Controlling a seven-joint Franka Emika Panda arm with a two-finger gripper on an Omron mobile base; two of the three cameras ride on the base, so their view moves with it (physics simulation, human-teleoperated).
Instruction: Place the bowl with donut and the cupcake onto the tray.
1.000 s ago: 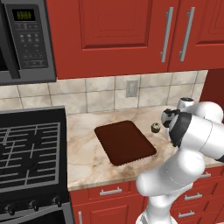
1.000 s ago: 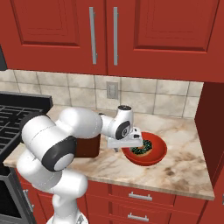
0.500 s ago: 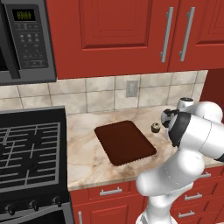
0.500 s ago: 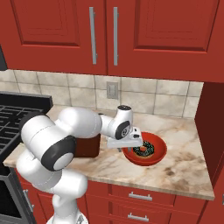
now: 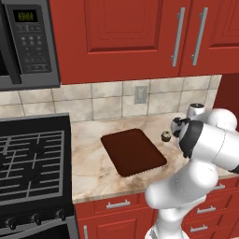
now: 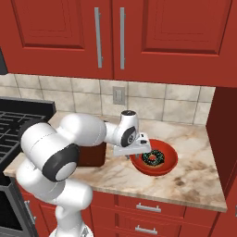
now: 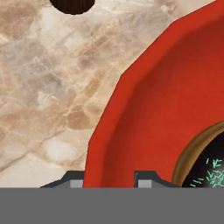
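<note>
1. The gripper (image 6: 144,149) is down low at the left rim of the bowl (image 6: 159,167), on the marble counter (image 6: 194,180) right of the tray (image 5: 133,151).
2. Seen from the hand, the bowl's red rim (image 7: 103,144) runs straight down between the two finger tips (image 7: 74,180), one outside the wall and one inside over the red floor. The jaws stand parted around that rim; whether they already press on it I cannot tell.
3. The donut (image 6: 152,158) lies inside the bowl, just past the fingers, its teal flecks showing.
4. The cupcake (image 5: 165,136) sits on the counter just beside the tray's right edge, apart from the bowl; its dark wrapper (image 7: 72,5) peeks in at the upper edge of the hand view.
5. The tray lies flat on the counter between the stove (image 5: 30,163) and the arm.
</note>
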